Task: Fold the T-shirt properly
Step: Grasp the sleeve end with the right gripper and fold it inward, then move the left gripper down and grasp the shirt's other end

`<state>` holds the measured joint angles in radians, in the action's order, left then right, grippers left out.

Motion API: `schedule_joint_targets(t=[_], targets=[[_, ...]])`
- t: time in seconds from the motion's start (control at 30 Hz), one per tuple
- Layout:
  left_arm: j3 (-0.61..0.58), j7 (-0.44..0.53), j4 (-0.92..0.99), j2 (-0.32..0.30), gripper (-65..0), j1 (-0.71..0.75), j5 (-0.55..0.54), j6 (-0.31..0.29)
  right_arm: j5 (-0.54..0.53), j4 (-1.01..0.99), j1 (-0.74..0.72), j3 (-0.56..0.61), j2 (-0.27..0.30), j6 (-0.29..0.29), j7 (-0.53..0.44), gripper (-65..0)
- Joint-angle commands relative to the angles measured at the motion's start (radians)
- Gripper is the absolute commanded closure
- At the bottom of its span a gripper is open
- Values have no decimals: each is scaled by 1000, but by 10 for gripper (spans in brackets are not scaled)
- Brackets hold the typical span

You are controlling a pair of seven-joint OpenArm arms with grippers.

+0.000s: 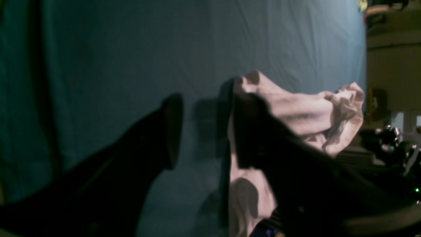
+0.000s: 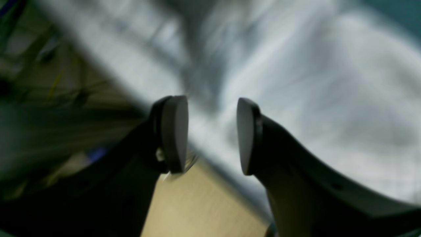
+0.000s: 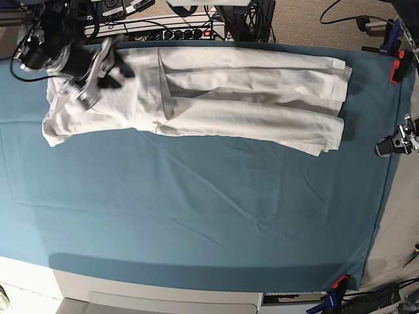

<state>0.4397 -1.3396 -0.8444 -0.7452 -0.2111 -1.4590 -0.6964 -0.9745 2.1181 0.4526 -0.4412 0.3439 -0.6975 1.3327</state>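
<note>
The white T-shirt (image 3: 249, 98) lies as a long folded band across the far part of the teal cloth (image 3: 196, 216). My right gripper (image 3: 98, 69) hovers over the shirt's left end. In the right wrist view, which is motion-blurred, the right gripper (image 2: 210, 135) is open, with nothing between its pads and the white fabric (image 2: 312, 82) behind them. In the left wrist view my left gripper (image 1: 210, 131) is open too. Its right finger (image 1: 253, 131) overlaps a rumpled end of the T-shirt (image 1: 306, 112), and its left finger (image 1: 171, 131) is over bare cloth.
Orange clamps (image 3: 396, 65) (image 3: 337, 282) pin the cloth at the right side and front right corner. A black and silver piece (image 3: 396, 144) juts in at the right edge. Cables and a power strip (image 3: 177, 29) run behind the far edge.
</note>
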Motion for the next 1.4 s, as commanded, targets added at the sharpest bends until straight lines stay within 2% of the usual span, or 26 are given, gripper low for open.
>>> schedule_joint_targets(t=[0.0,0.13,0.23,0.47,0.57,0.67,0.73,1.0,1.23,1.37], targets=[[7,-4,-14,-32,-303,-13,-25,-2,27,16,-30,-39,-11,-1,-51,-250],[7,-8,-20,-32,-307,23,-25,-2,157,16,-119,-170,-95,-1,-181,-250],[7,-24,-39,-31,-307,67,-25,-2,229,16,-159,-233,-125,10,-236,-250],[7,-29,-163,-31,-307,178,-25,5,360,16,-167,-252,-134,129,-273,-250],[7,-28,-221,-27,-307,218,-25,5,428,16,-167,-252,-134,196,-294,-250],[7,-22,-246,-10,-307,249,-25,4,506,16,-167,-252,-134,273,-311,-250],[7,-22,-246,8,-307,259,-25,4,540,16,-167,-252,-134,302,-315,-250],[-31,12,-246,98,-307,261,-25,27,549,15,-167,-252,-134,306,-311,-249],[-138,13,-246,142,-307,261,-25,26,550,15,-167,-252,-134,306,-313,-249],[-156,13,-246,173,-307,261,-25,22,550,15,-167,-252,-134,306,-313,-249]])
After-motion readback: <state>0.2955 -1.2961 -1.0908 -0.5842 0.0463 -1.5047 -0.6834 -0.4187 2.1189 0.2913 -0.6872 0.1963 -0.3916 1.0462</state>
